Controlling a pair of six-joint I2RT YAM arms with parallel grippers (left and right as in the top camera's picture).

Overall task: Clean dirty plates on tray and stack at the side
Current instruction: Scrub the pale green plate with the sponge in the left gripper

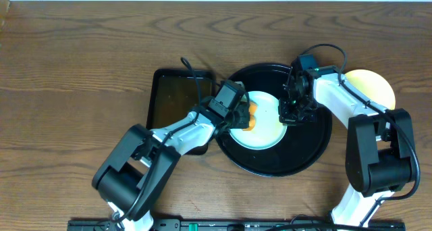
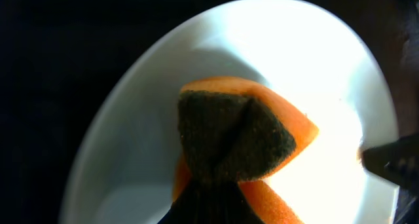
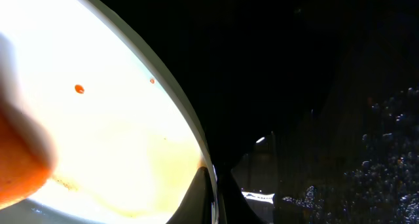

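A pale mint-blue plate (image 1: 264,126) lies on the large black tray (image 1: 317,146). My left gripper (image 1: 244,115) is shut on an orange sponge with a dark scrub face (image 2: 229,135), pressed onto the plate (image 2: 131,152) near its left side. My right gripper (image 1: 291,113) is shut on the plate's right rim (image 3: 196,142); one finger lies on top and one beneath. The plate surface (image 3: 98,119) shows small orange specks and a faint smear. A pale yellow plate (image 1: 372,88) lies on the table right of the tray, partly behind my right arm.
A rectangular dark tray (image 1: 177,99) lies left of the round tray, under my left arm. Wood table (image 1: 67,69) extends all around. Water droplets dot the black tray surface (image 3: 386,158).
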